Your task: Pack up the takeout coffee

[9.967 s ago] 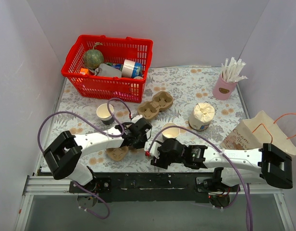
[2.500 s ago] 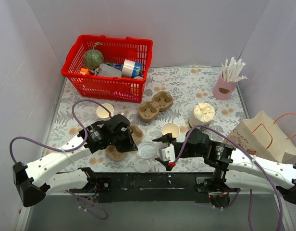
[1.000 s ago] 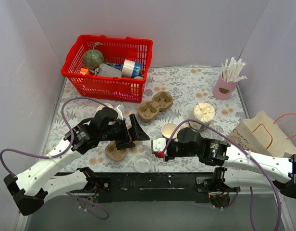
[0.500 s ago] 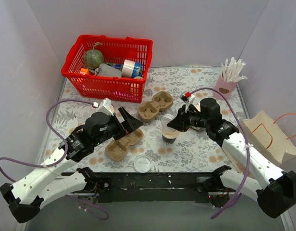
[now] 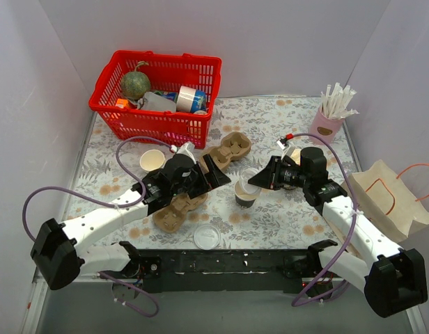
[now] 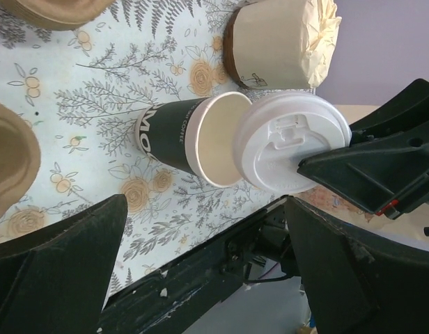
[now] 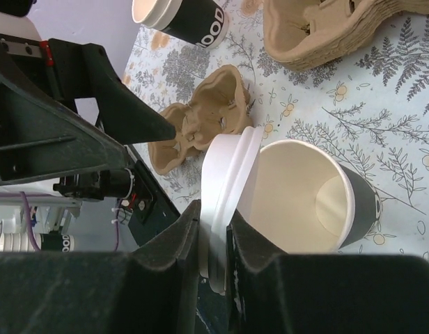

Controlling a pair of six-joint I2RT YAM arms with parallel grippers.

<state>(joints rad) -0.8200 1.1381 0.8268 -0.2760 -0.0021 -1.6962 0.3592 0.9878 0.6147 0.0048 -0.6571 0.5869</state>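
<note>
Beside the coffee cup, left jaws now nearer, gaping, right jaws clenching white lid.

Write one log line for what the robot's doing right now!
step: lidding cup | right gripper: shut on lid, tilted at cup's rim, not seated | left gripper: open, near cup | cup: upright
</note>
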